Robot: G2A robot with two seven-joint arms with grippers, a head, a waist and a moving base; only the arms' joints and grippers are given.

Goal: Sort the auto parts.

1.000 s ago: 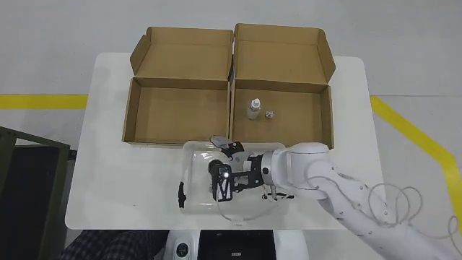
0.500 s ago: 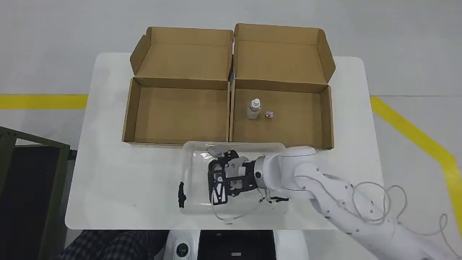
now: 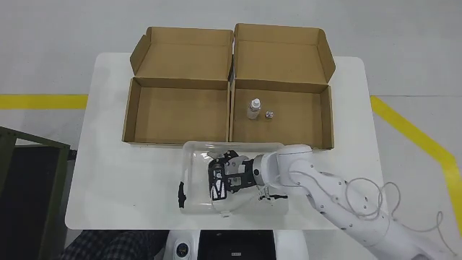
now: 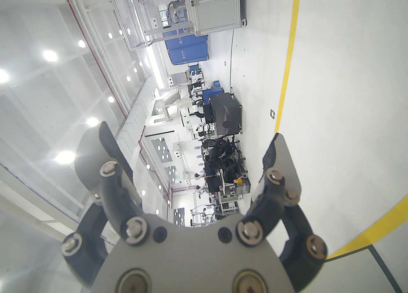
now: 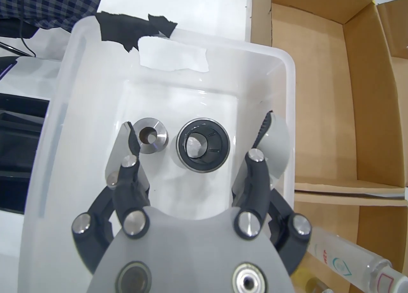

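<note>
A clear plastic tub [image 3: 189, 160] sits at the near edge of the white worktop [image 3: 108, 188], and everything else is placed from it. The right gripper [image 3: 219, 180] hangs above the tub with its jaws spread wide, pinching nothing. In the right wrist view a black bearing ring [image 5: 202, 145] lies on the tub's floor between them, and a small metal bushing [image 5: 150, 135] lies just beside the ring, close to one jaw. Torn black tape [image 5: 134, 28] and a white paper patch [image 5: 173, 55] cling to one end wall of the tub. Just beyond the tub's far side stand two open cardboard boxes side by side — the left box [image 3: 131, 115] and the right box [image 3: 328, 119], which holds a small bottle [image 3: 254, 107] and a little metal part [image 3: 268, 114]. The left gripper [image 4: 191, 141] is away from the tub, its jaws spread too and holding nothing — pointing out into the hall.
</note>
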